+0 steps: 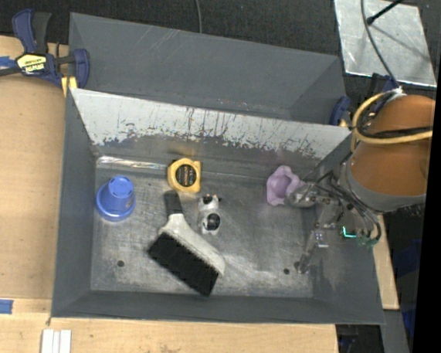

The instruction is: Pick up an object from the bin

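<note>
My gripper (306, 262) hangs low over the right part of the bin floor, close to the right wall, with bare floor under it. A soft purple lump (281, 185) lies up and to the left of it, near the back wall and right at the gripper's upper fingertip. Further left, in the middle of the bin, sits a small white and black object (210, 214). A black brush with a white handle (185, 258) lies at an angle near the front of the bin.
A yellow tape measure (183, 174) rests by the back wall. A blue cup (115, 197) stands at the left. The arm with its orange cover and cables comes in over the right rim.
</note>
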Action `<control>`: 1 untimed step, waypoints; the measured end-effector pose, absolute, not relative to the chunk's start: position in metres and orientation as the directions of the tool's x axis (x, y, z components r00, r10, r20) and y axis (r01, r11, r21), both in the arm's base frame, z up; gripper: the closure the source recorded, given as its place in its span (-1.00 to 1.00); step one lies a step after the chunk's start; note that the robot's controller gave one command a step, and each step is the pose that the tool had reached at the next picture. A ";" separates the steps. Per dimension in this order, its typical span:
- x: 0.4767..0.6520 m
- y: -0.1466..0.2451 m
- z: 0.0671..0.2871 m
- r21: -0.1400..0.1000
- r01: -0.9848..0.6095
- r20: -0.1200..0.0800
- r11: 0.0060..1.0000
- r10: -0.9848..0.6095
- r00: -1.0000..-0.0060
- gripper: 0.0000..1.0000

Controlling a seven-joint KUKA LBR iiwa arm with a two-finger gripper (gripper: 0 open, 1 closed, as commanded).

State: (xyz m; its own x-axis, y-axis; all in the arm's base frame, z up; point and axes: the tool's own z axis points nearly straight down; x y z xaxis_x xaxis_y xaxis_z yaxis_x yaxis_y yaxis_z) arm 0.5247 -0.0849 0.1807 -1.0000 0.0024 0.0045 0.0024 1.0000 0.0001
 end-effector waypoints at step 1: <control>0.527 -0.085 0.185 -0.001 0.000 -0.003 1.000 0.000 -1.000 -1.00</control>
State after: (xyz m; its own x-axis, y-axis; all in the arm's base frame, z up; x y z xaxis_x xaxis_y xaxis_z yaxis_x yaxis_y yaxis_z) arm 0.5265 -0.0846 0.1845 -1.0000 0.0005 -0.0034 0.0005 1.0000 -0.0009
